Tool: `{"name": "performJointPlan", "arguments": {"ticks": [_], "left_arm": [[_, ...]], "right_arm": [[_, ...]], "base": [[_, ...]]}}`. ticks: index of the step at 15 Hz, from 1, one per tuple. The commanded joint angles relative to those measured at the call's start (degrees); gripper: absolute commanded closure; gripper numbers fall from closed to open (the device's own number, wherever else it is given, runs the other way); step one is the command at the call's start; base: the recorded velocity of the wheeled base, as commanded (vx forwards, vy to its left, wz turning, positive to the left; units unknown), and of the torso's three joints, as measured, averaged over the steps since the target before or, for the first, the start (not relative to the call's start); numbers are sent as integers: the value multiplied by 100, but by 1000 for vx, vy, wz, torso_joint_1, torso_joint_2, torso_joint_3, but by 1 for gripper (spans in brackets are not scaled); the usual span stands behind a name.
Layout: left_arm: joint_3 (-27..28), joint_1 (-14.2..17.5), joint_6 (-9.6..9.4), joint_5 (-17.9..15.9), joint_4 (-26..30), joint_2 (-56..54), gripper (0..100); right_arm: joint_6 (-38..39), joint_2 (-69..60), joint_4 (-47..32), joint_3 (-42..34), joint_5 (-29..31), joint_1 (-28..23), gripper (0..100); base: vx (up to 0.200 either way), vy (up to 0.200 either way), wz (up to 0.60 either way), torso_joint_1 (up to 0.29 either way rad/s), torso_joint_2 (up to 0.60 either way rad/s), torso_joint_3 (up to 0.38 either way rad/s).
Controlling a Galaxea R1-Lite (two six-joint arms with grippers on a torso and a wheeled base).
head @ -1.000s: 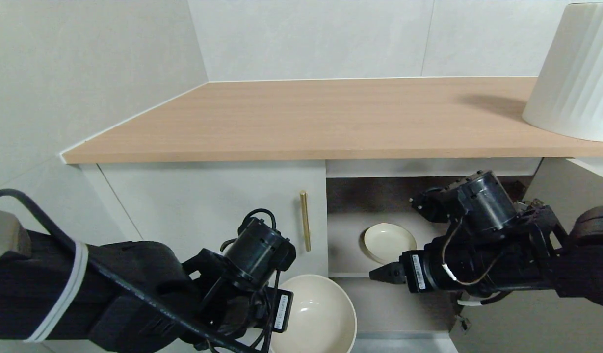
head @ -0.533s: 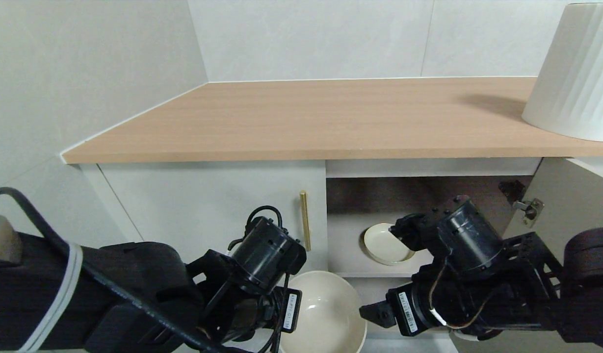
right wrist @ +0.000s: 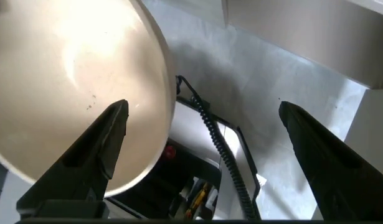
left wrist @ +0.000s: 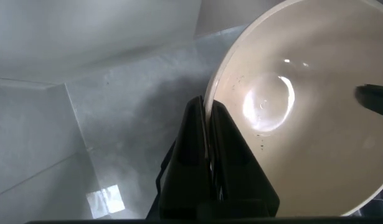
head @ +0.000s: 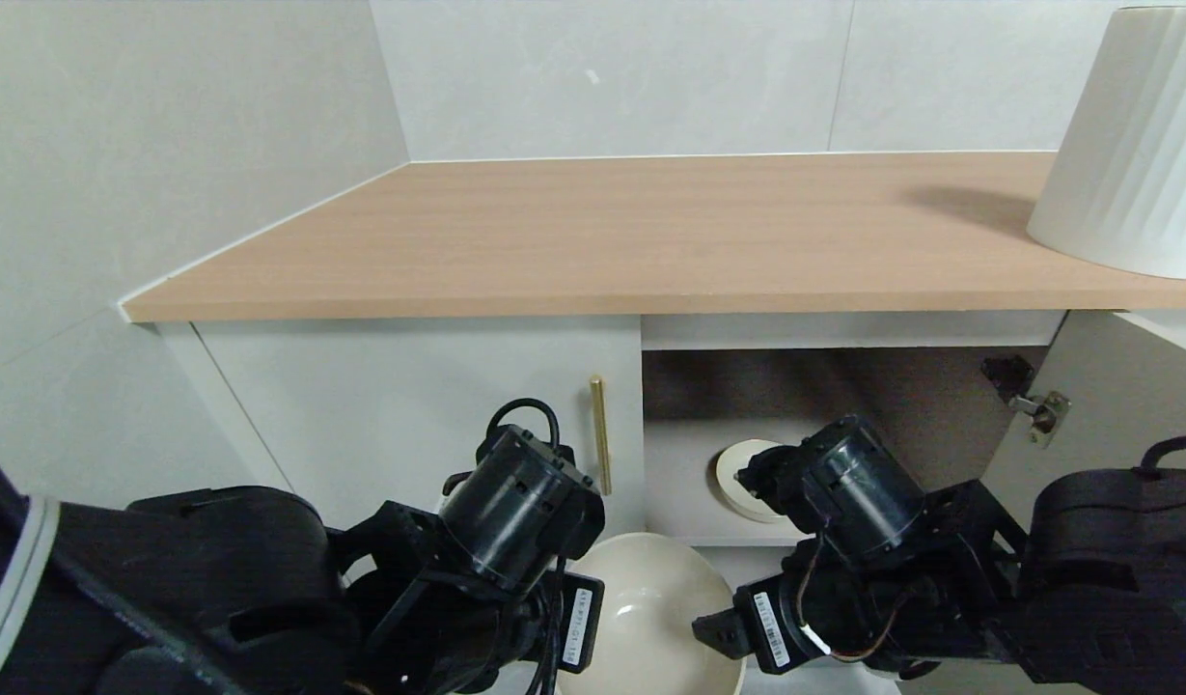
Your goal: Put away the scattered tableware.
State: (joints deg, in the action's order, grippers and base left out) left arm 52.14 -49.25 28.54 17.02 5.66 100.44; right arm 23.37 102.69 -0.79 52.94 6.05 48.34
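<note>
Since a second ago the right arm has come down from the shelf mouth and swung left toward the bowl, covering more of the plate behind it, while the left arm has carried the bowl a little to the right.

On the near left, the left gripper (left wrist: 207,118) has its fingers pressed together on the rim of the cream bowl (head: 650,618), one inside the wall and one outside. That edge pinch holds the bowl low in front of the cabinet with its hollow turned up and toward the right arm. Just beyond, the left cabinet door is shut, and its brass handle (head: 599,434) stands upright beside the open compartment.

Farther in, a small cream plate (head: 735,478) lies flat on the shelf (head: 675,483), already stowed and partly hidden by the right arm. The right gripper (right wrist: 202,118) is spread wide and grips nothing. One finger hangs over the bowl's near-right rim and the other is well clear of it. This looks like a line-up to take the bowl from the other side, probably because the right arm faces the opening more squarely.

At the right, the door (head: 1114,405) hangs open on its hinge. Above, a white ribbed shade (head: 1133,145) sits on the wooden counter (head: 602,232).
</note>
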Motion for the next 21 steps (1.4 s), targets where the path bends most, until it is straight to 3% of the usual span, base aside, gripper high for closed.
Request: {"name": "performJointPlan", "arguments": {"ticks": [1, 2, 3, 18, 19, 21], "left_arm": [[-2, -6, 3, 3, -3, -24, 100], [-11, -6, 3, 3, -3, -24, 100], [-11, -23, 3, 3, -3, -24, 100], [-2, -32, 11, 3, -12, 20, 100], [-2, -32, 11, 3, -12, 20, 0], [16, -23, 38, 3, -21, 37, 0]], "right_arm": [[1, 67, 53, -12, 2, 0, 0], [1, 67, 114, -12, 2, 0, 0], [1, 84, 132, -21, 2, 0, 100], [1, 119, 132, -30, 11, 0, 100], [1, 128, 132, -30, 11, 0, 100], [1, 154, 132, -30, 19, 0, 100]], "base": [[0, 0, 0, 0, 0, 0], [0, 0, 0, 0, 0, 0], [0, 0, 0, 0, 0, 0], [0, 0, 0, 0, 0, 0], [0, 0, 0, 0, 0, 0], [0, 0, 0, 0, 0, 0]]}}
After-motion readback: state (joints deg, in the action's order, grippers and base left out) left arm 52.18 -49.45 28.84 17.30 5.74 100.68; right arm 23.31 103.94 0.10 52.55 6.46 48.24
